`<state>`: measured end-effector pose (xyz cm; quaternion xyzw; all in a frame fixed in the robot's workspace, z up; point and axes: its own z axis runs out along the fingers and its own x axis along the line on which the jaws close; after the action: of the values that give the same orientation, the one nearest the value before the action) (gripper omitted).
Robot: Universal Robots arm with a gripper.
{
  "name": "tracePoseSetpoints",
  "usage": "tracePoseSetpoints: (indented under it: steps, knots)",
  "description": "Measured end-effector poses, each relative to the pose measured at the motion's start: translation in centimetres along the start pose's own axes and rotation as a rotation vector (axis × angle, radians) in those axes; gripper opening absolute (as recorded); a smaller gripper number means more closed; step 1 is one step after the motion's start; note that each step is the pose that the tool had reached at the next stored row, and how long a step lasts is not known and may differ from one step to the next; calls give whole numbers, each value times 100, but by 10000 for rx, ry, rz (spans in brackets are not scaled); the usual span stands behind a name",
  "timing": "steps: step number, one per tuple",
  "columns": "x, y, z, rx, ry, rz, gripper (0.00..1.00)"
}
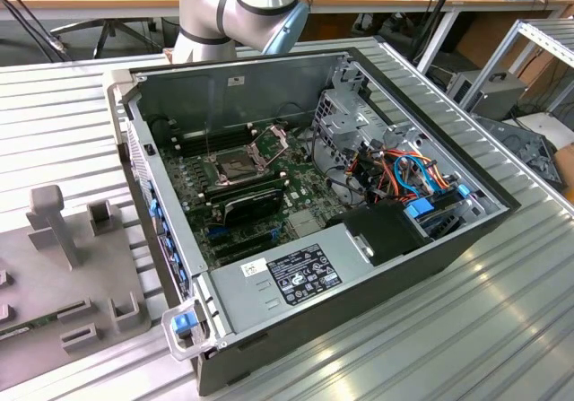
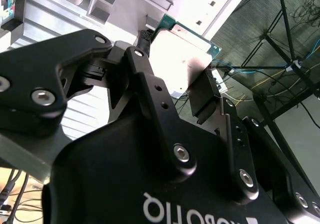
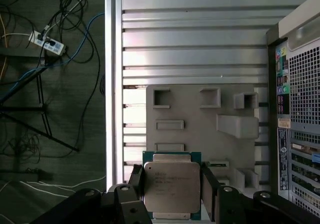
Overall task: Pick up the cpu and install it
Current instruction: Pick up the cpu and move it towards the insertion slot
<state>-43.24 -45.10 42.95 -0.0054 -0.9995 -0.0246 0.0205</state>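
Observation:
The cpu (image 3: pixel 171 194) is a flat square chip with a silver-grey metal face and a green rim. My gripper (image 3: pixel 172 181) is shut on it, one black finger (image 3: pixel 136 181) on each of two opposite edges. In the second wrist view the cpu (image 2: pixel 182 53) shows between the same fingers (image 2: pixel 145 46) of the gripper (image 2: pixel 174 69), seen from its bright face. It hangs above the grey fixture plate (image 3: pixel 200 119). In the exterior view the socket (image 1: pixel 235 163) on the green motherboard (image 1: pixel 278 205) has its metal frame hinged open.
The open computer case (image 1: pixel 430 266) lies on a ribbed metal table (image 1: pixel 502 329), with cables, a drive cage and a power supply inside. The fixture plate (image 1: pixel 72 284) sits at the exterior view's left. The arm (image 1: pixel 238 6) stands behind the case. The case's rear panel (image 3: pixel 300 108) borders the plate.

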Motion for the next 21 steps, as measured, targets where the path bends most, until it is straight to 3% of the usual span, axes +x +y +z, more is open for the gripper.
tracePoseSetpoints:
  steps: [15,21]
  knots:
    - [6,7,-149,0,0,0,55]
    - [6,8,-152,0,0,0,55]
